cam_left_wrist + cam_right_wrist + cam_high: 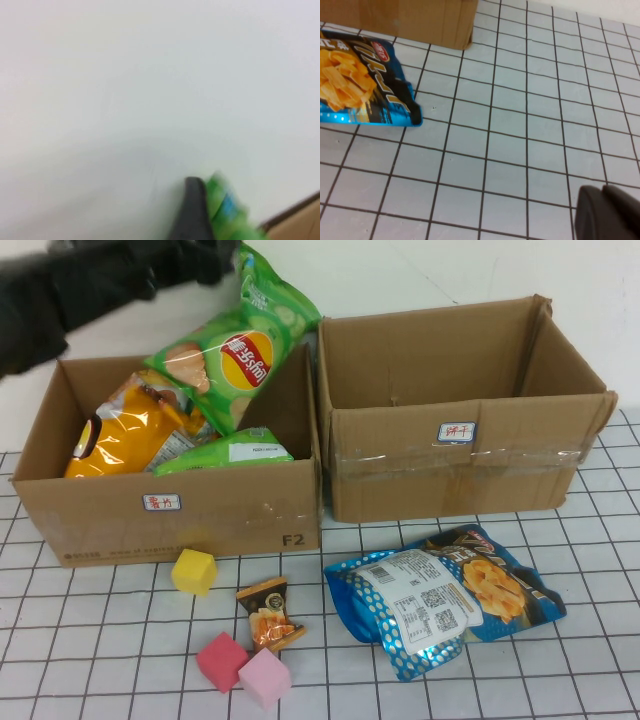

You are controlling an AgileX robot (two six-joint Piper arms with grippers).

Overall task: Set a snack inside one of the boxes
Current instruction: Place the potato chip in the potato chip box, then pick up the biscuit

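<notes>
Half done imo: left end effector (222,262) open beside green chip bag (238,348) in left box (180,515), not holding it. Right end effector (607,212) parked low over surface far right, shut and empty.

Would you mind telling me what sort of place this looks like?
Probably a lab test bench for sorting: a grid-marked tabletop, two labelled cardboard boxes and foam cubes. The left gripper is open beside a green chip bag in the left box; the right gripper hovers above the table.
</notes>
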